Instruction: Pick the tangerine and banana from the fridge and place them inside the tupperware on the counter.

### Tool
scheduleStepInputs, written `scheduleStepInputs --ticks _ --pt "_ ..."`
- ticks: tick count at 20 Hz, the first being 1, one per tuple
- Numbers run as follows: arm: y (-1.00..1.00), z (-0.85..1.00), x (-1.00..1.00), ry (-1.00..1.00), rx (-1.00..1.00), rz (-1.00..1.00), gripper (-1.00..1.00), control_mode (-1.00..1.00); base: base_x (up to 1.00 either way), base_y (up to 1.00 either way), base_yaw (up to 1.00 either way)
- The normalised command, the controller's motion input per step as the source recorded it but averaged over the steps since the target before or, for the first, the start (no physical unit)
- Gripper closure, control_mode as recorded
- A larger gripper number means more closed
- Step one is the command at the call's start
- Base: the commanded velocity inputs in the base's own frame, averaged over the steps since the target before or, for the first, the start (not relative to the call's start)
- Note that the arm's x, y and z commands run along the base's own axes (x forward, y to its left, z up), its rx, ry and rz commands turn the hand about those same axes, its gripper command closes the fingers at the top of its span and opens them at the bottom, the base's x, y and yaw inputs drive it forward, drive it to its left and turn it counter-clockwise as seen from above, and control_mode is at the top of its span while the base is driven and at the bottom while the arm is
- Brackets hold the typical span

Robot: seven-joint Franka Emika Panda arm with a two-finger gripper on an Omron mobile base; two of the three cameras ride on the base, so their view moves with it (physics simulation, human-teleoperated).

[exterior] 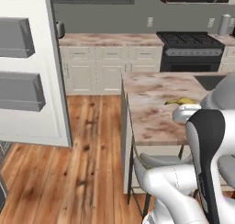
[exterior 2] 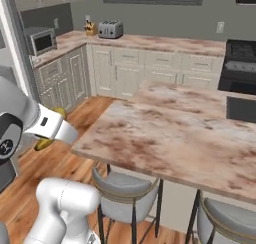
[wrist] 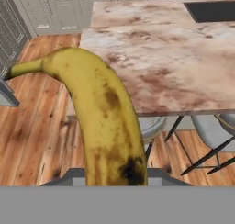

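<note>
My gripper (wrist: pixel 114 176) is shut on the banana (wrist: pixel 103 113), a yellow curved fruit with brown spots. Its stem points up and to the left in the hand view. From the left base view the banana (exterior: pixel 182 100) peeks over the white hand (exterior: pixel 188 113), above the island's near side. From the right base view the banana (exterior 2: pixel 46 143) shows on either side of the hand (exterior 2: pixel 52 128), over the wooden floor. The fridge door (exterior: pixel 32 81) stands open at the left, with grey bins on it. The counter (exterior: pixel 110 39) runs along the back wall. The tangerine and the tupperware are out of view.
The marbled island (exterior 2: pixel 175 133) with its sink lies just ahead and to the right of the hand. Bar stools (exterior 2: pixel 125 188) stand under its near edge. A black stove (exterior: pixel 193 48) sits at the back right. A toaster (exterior 2: pixel 110 29) and a microwave (exterior 2: pixel 41 40) rest on the counter.
</note>
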Motion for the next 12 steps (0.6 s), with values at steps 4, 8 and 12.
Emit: scheduleStepInputs --ticks 4,8,12 --pt "0.00 0.00 0.00 0.00 0.00 0.00 1.00 1.00 -0.71 -0.67 -0.25" --pt "0.00 0.00 0.00 0.00 0.00 0.00 1.00 1.00 -0.74 -0.63 -0.37" --pt "0.00 0.00 0.00 0.00 0.00 0.00 1.00 1.00 -0.71 -0.66 -0.35"
